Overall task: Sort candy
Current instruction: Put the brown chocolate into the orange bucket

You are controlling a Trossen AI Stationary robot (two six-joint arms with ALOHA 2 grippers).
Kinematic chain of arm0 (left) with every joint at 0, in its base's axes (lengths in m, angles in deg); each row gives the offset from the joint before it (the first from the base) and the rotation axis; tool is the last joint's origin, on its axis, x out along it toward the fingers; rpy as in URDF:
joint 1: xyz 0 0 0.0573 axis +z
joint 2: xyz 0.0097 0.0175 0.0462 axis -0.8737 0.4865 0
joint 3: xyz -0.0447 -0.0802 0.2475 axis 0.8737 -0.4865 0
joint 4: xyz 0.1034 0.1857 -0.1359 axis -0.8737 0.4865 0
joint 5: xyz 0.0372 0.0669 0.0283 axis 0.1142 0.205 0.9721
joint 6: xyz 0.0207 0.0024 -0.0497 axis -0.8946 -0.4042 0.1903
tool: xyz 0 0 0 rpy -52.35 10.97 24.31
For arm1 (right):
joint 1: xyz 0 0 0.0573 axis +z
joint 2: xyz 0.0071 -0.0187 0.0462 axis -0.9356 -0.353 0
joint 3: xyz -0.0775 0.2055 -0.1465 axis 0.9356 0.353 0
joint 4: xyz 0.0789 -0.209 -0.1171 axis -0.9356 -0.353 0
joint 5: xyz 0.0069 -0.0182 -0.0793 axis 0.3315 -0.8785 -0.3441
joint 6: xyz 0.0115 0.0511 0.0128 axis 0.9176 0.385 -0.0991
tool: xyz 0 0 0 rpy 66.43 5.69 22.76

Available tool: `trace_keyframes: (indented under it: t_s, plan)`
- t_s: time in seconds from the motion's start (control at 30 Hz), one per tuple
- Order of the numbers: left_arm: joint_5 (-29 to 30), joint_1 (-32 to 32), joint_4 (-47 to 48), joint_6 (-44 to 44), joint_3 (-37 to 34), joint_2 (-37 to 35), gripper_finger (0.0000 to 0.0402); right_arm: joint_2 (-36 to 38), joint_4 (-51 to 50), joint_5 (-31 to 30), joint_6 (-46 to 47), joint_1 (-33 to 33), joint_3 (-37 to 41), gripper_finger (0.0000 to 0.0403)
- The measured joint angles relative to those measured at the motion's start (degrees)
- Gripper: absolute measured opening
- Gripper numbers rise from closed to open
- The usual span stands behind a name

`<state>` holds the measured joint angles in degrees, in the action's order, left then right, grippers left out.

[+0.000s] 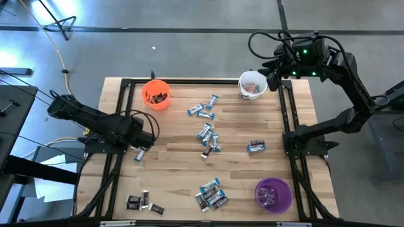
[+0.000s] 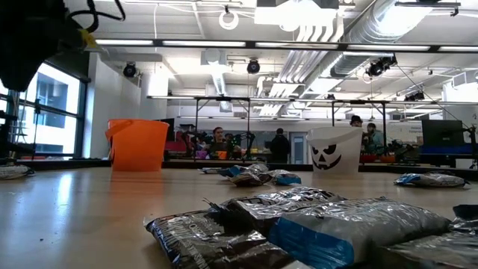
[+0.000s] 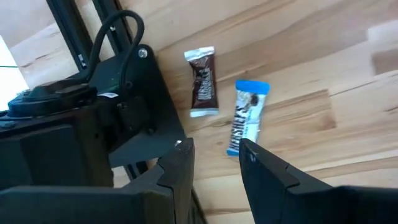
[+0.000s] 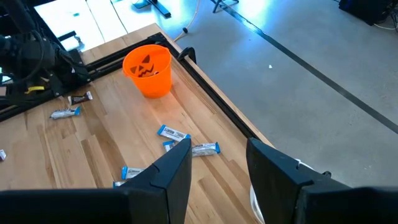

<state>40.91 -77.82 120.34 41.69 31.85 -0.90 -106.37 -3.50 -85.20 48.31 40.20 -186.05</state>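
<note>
Small wrapped candy lies scattered on the wooden table (image 1: 177, 126): a loose group at the middle (image 1: 207, 140), three pieces farther back (image 1: 202, 110), two side by side to the right (image 1: 255, 146), and heaps near the front edge (image 1: 211, 194) (image 1: 142, 203). My left gripper (image 3: 217, 168) hangs open at the table's left side, pointing down. Just beyond its fingertips lie a blue-and-white piece (image 3: 247, 118) and a brown piece (image 3: 202, 90), flat on the wood. My right gripper (image 4: 217, 165) waits open, high at the far right, beside the white cup (image 1: 252, 85).
An orange pumpkin-face cup (image 1: 156, 94) stands at the far left, the white cup with a face (image 2: 332, 152) at the far right, and a purple cup (image 1: 273, 194) at the near right. A black frame rail (image 3: 68, 37) runs along the table's left edge beside my left gripper.
</note>
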Motion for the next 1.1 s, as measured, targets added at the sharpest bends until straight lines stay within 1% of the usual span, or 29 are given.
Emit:
trace_keyframes:
  t_s: [0.17, 0.4, 0.5, 0.57, 0.83, 0.93, 1.1]
  plan:
    - [-0.14, -0.79, -3.83, -1.09, -3.80, 0.03, 0.0115, -0.01, -0.01, 0.02, 0.00, 0.01, 0.00, 0.0149]
    - [0.53, -0.63, -11.67, -0.67, -9.82, 0.07, 0.0115, 0.00, -0.01, 0.00, 0.00, -0.01, 0.00, 0.0149]
    - [0.75, 0.44, -15.68, -1.65, -12.72, 0.09, 0.0115, 0.00, -0.01, 0.01, -0.01, 0.00, -0.02, 0.0149]
    - [2.04, 1.31, -17.12, -3.41, -14.32, 0.09, 0.0115, -0.01, 0.01, 0.01, 0.00, 0.01, 0.00, 0.0149]
    - [2.76, 5.54, -18.16, -4.60, -14.11, 0.79, 0.0115, -0.02, -0.01, 0.01, 0.00, 0.00, -0.01, 0.0149]
    - [3.00, 7.75, -19.87, -4.82, -14.09, 0.79, 0.0115, -0.02, 0.01, 0.00, 0.00, -0.01, 0.00, 0.0149]
    - [3.32, 12.03, -19.52, -6.77, -14.14, 0.83, 0.0115, -0.02, -0.01, 0.02, 0.00, 0.01, 0.00, 0.0149]
